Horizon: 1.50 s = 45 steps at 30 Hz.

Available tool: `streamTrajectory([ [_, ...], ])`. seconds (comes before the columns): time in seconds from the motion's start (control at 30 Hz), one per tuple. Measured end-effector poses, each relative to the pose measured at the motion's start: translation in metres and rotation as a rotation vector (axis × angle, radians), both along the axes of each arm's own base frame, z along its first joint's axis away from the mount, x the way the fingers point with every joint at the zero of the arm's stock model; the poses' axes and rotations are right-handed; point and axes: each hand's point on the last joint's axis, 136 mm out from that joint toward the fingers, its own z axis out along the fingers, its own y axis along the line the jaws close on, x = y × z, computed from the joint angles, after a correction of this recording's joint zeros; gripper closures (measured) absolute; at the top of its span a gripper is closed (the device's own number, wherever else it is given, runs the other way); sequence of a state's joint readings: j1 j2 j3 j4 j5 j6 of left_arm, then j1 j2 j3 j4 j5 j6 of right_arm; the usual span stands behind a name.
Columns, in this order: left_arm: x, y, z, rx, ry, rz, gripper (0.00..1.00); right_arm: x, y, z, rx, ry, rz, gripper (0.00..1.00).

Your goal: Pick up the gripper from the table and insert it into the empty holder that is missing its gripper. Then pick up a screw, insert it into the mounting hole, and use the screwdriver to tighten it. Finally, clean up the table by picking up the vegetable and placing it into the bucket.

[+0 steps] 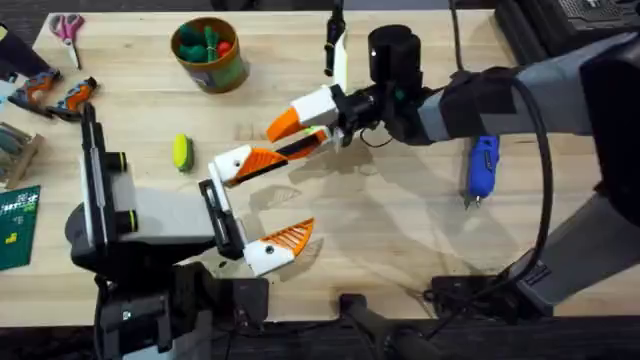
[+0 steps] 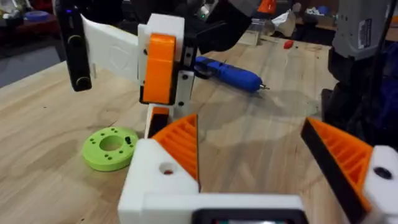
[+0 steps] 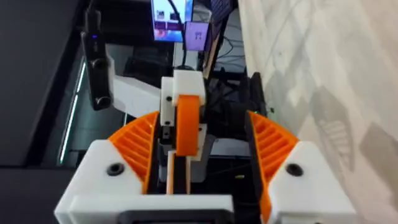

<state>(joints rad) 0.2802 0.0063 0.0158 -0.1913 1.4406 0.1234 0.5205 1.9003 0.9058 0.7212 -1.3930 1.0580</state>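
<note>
The white holder (image 3: 183, 84) (image 2: 163, 28) is a finger mount on my left gripper, with the orange, black-faced gripper (image 3: 186, 124) (image 2: 160, 68) set against it. My right gripper (image 3: 202, 118) (image 1: 295, 135) is open, one finger on each side of that piece, with a gap showing on one side. My left gripper (image 2: 249, 124) (image 1: 300, 190) is open and carries that piece as one of its fingers. The blue screwdriver (image 1: 483, 165) (image 2: 227, 71) lies on the table to the right. The yellow-green vegetable (image 1: 182, 152) lies left of centre. The bucket (image 1: 210, 52) stands at the back left.
A lime-green disc (image 2: 111, 147) lies on the table near my left fingers. Pink-handled scissors (image 1: 68, 30) are at the back left corner. Hand tools (image 1: 55, 95) and a green board (image 1: 18, 225) sit along the left edge. A white arm with a black end (image 1: 338, 50) rises behind the holder.
</note>
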Motion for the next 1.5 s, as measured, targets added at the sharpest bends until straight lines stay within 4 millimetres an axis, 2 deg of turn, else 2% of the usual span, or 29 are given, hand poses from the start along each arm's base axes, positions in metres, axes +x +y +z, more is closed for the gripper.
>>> streamTrajectory([
  [0.1,0.0,0.0,0.0,0.0,0.0,0.0,0.015,0.009,-0.009,-0.006,-0.006,-0.012,-0.03,0.077],
  [0.23,0.0,0.0,0.0,0.0,0.0,0.0,0.015,0.027,-0.022,-0.009,-0.001,-0.057,-0.092,0.02],
  [0.4,0.0,0.0,0.0,0.0,0.0,0.0,0.015,0.054,-0.042,-0.01,0.006,-0.122,-0.182,0.009],
  [0.57,0.0,0.0,0.0,0.0,0.0,0.0,0.015,0.08,-0.052,-0.013,-0.039,-0.158,-0.263,0.01],
  [0.77,0.0,0.0,0.0,0.0,0.0,0.0,0.015,0.108,-0.073,-0.037,-0.254,-0.176,-0.368,0.009],
  [0.9,0.0,0.0,0.0,0.0,0.0,-0.001,0.015,0.118,-0.089,-0.044,-0.443,-0.249,-0.366,0.009],
  [1.03,0.0,0.0,0.0,0.0,0.0,-0.001,0.015,0.113,-0.102,-0.037,-0.605,-0.367,-0.314,0.007],
  [1.3,0.0,0.0,0.0,0.0,0.0,-0.001,0.015,0.075,-0.131,-0.021,-0.864,-0.513,-0.223,0.008],
  [1.5,0.0,0.0,0.0,0.0,0.0,-0.001,0.015,0.045,-0.134,-0.011,-0.931,-0.6,-0.173,0.008],
])
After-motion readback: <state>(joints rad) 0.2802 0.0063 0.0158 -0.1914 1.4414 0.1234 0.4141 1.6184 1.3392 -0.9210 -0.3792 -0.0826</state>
